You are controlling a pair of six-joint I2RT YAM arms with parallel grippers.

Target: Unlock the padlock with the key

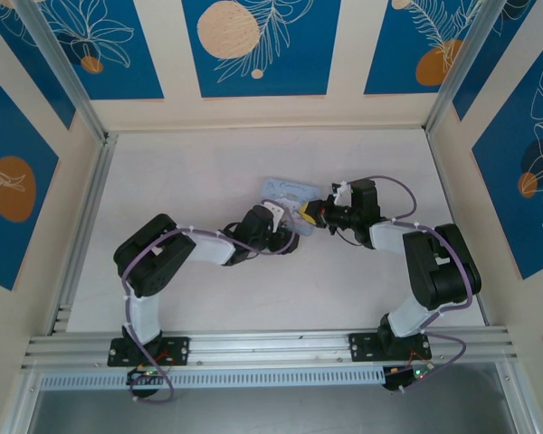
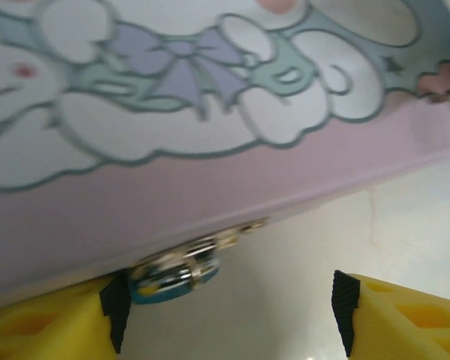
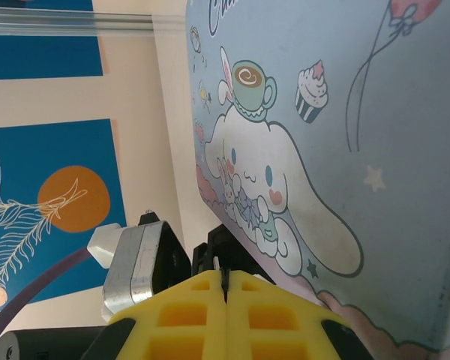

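The pale blue tin (image 2: 210, 97) with the white cartoon character takes up the top of the left wrist view. The padlock (image 2: 174, 273), a small metal and blue lock, hangs at the tin's lower edge. My left gripper (image 2: 231, 311) stands open below it, and the lock sits just beside the left pad (image 2: 117, 309). In the right wrist view my right gripper (image 3: 225, 281) is shut, with a thin dark sliver, the key (image 3: 223, 274), showing between its tips. From above, the tin (image 1: 283, 189) lies mid-table with the left gripper (image 1: 282, 228) and right gripper (image 1: 309, 214) at its near edge.
The left arm's grey and black wrist body (image 3: 139, 262) sits right beside my right fingers. Purple cables (image 1: 394, 185) loop off both arms. Blue patterned walls enclose the white table (image 1: 181, 181), and an aluminium rail (image 1: 271, 344) runs along its near edge.
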